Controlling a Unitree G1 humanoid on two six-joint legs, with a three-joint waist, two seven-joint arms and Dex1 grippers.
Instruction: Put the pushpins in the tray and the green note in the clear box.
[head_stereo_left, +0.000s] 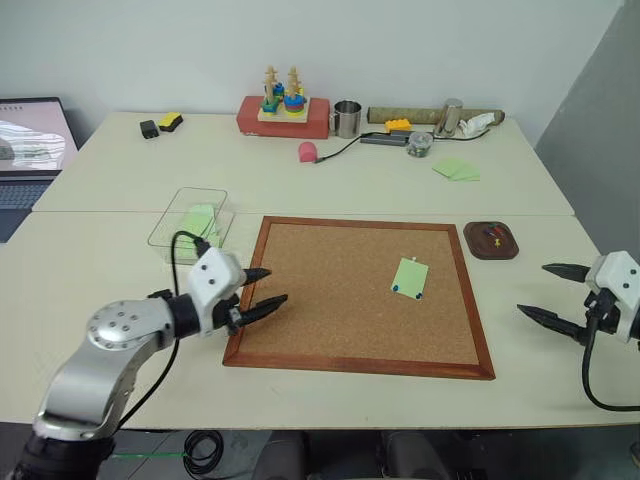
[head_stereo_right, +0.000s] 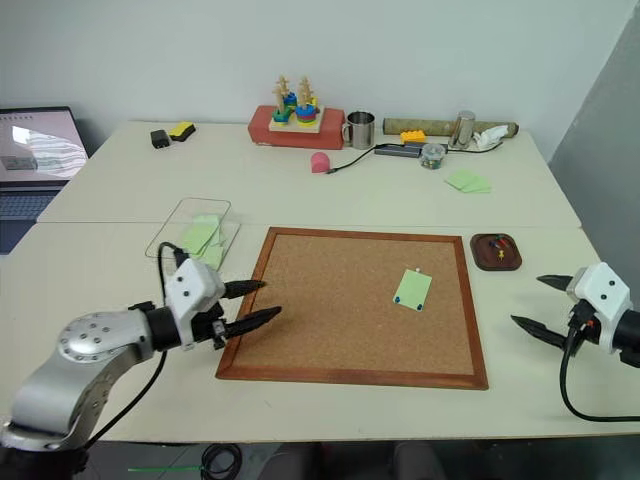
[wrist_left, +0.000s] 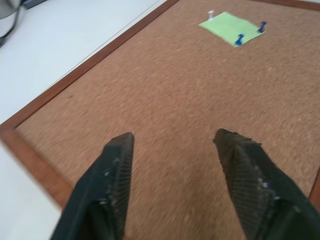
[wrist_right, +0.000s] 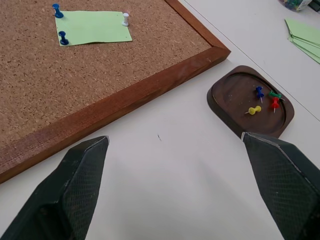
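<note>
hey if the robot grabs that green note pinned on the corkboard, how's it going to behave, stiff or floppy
Probably floppy: the green note looks like a thin paper sheet lying flat on the corkboard. It likely won't come free yet, since three pushpins hold it at its edges; pulling could tear it. Once unpinned it should be very light and apt to slide.

1. The light is bright and even, falling from above; my table (head_stereo_left: 330, 180) looks pale and almost washed out.
2. Shadows are soft and short, lying faint under my left gripper (head_stereo_left: 265, 287) and right gripper (head_stereo_left: 540, 292).
3. My left wrist view is smeared with blur across the corkboard (wrist_left: 165, 125).
4. My right wrist view is crisp; the tray (wrist_right: 225, 100) carries a soft sheen.
</note>
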